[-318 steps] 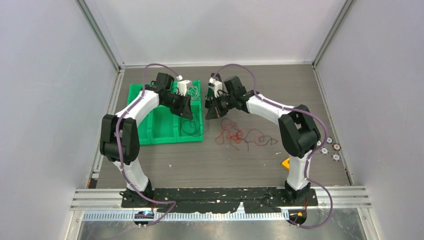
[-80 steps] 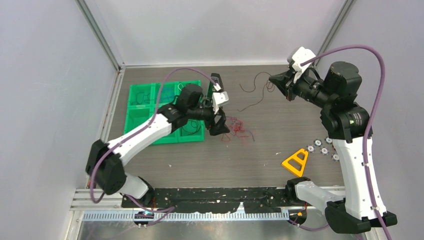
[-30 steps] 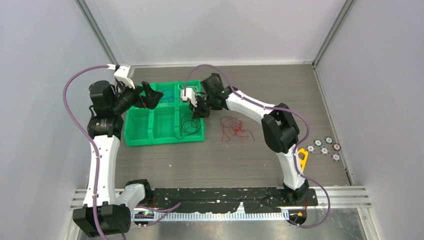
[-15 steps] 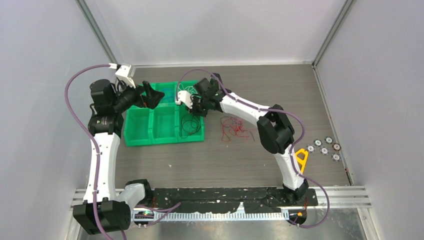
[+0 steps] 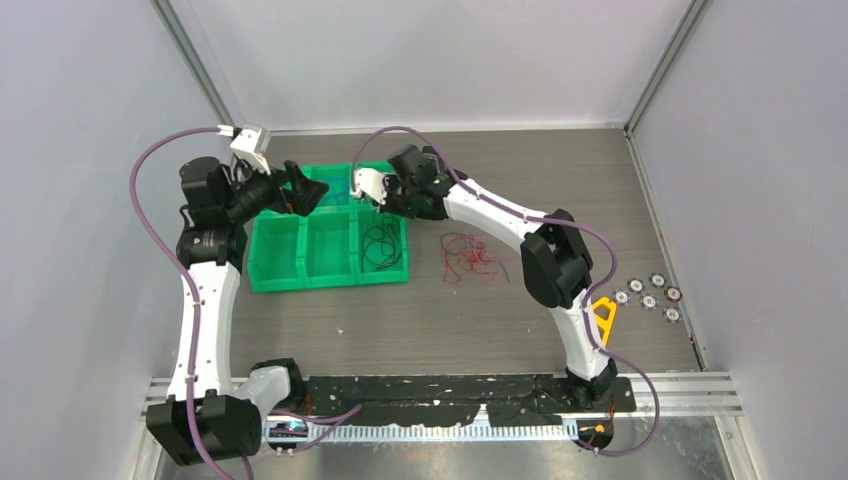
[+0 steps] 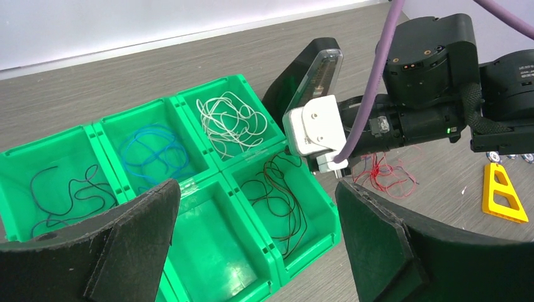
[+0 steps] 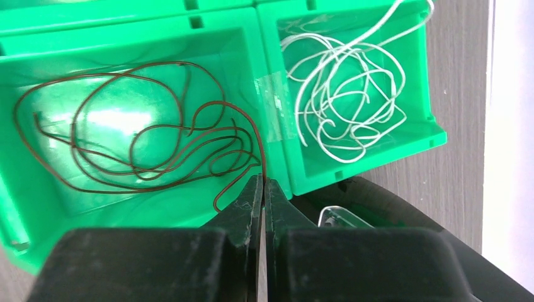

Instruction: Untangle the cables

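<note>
The cables lie sorted in a green tray (image 5: 258, 282): a white one (image 7: 343, 104), a blue one (image 6: 151, 151), a dark blue one (image 6: 63, 189) and a black-brown one (image 7: 145, 148). A red tangle (image 5: 468, 256) lies on the table to the right of the tray. My right gripper (image 7: 263, 180) hangs over the divider between the white and black compartments, shut on one end of the black cable; the rest of it rests in its compartment. My left gripper (image 6: 257, 189) is raised over the tray's left side (image 5: 300, 190), open and holding nothing.
Two front compartments (image 6: 214, 251) of the tray hold nothing. A yellow triangle (image 5: 603, 318) and several small round discs (image 5: 650, 295) lie at the right. Grey walls enclose the table on three sides.
Over the last second the right gripper shifted a little back and left over the tray, still shut. The left arm has stayed put, open.
</note>
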